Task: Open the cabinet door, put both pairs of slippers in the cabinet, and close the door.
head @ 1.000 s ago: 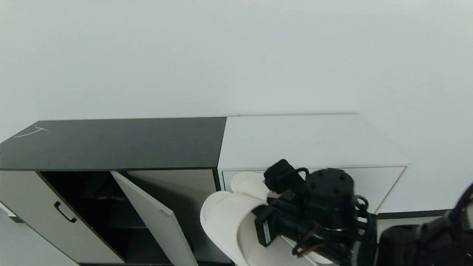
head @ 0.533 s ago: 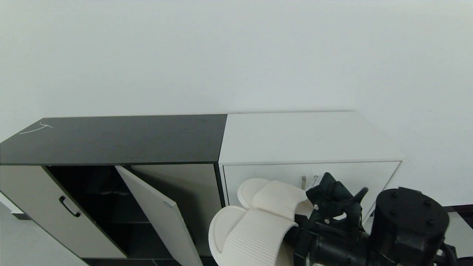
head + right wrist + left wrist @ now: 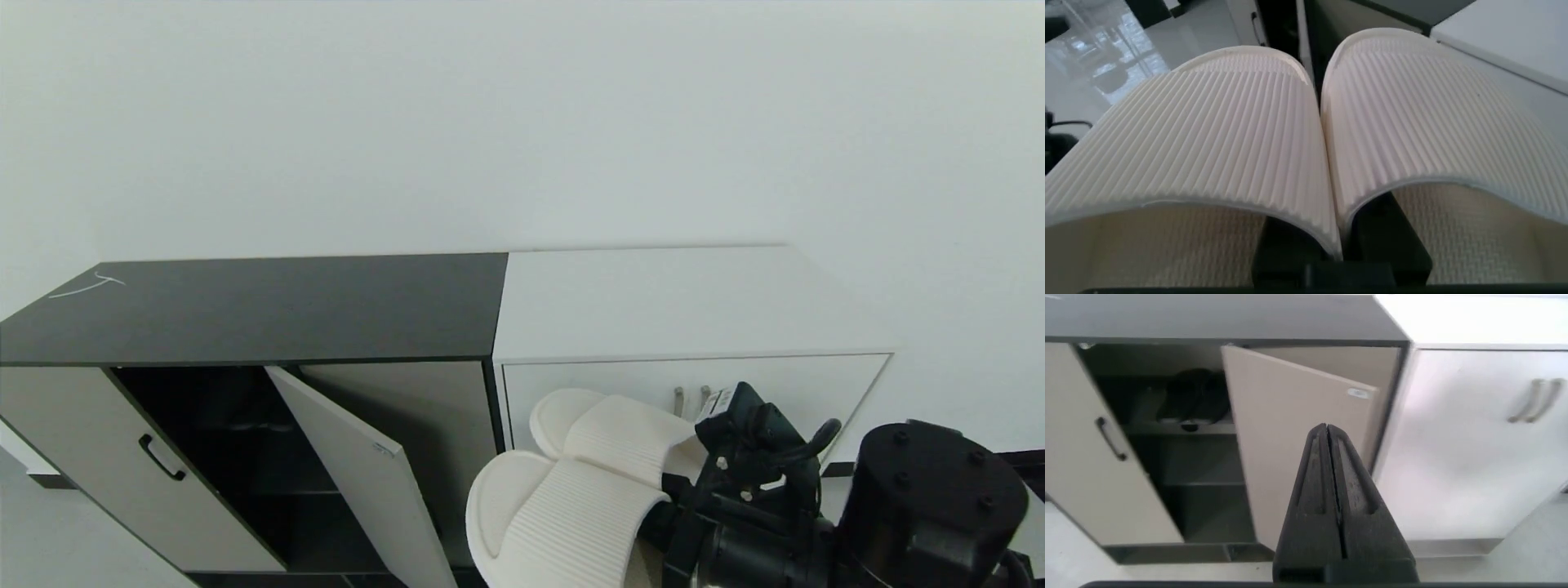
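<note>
1. Holding the pair of white slippers [image 3: 571, 498] pinched together, the right gripper [image 3: 1341, 249] hangs just right of the open cabinet door [image 3: 351, 474]
2. The left gripper [image 3: 1328, 469], fingers pressed together and empty, faces the cabinet [image 3: 1208, 327]

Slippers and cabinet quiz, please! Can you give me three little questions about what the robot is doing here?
1. True or false: the right gripper holds a pair of white slippers.
2. The doors of the dark cabinet are: A) both shut, B) one shut and one swung open, C) taken off.
3. Fill in: the left gripper is ____ (open or shut).
Key: 1 true; 2 B; 3 shut.
</note>
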`<state>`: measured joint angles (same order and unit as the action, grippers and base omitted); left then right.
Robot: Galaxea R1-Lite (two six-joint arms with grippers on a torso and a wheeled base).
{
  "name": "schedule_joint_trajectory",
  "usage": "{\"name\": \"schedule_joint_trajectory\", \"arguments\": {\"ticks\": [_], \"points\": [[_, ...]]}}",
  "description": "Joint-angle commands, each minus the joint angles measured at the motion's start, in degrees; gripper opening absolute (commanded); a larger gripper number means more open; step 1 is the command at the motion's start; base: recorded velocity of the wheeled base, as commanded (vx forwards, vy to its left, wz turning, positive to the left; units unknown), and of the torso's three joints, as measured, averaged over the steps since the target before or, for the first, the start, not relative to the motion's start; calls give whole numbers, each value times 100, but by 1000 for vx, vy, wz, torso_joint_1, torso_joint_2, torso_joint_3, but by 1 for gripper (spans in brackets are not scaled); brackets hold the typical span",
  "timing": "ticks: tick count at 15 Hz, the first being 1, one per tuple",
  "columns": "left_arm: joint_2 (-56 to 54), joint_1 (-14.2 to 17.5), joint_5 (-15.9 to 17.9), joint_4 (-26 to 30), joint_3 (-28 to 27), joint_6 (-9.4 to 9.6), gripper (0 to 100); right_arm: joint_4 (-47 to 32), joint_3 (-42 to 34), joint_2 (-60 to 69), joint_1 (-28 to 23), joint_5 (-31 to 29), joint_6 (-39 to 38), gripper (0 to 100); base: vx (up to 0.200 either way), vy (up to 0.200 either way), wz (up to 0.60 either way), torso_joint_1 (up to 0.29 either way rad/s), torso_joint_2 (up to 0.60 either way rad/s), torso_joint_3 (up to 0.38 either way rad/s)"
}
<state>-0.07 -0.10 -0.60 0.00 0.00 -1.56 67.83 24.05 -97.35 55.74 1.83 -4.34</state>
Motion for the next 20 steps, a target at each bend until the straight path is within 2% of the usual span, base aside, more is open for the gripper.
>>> {"name": "schedule_joint_trajectory", "arguments": {"ticks": [1, 20], "points": [[7, 1, -2, 0, 0, -2, 0, 29, -6, -20, 8, 11, 3, 0, 0, 200, 0, 17, 2, 2], [7, 1, 7, 0, 0, 15, 0, 29, -94, -117, -10, -16, 179, 0, 0, 200, 0, 3, 3, 4]]}}
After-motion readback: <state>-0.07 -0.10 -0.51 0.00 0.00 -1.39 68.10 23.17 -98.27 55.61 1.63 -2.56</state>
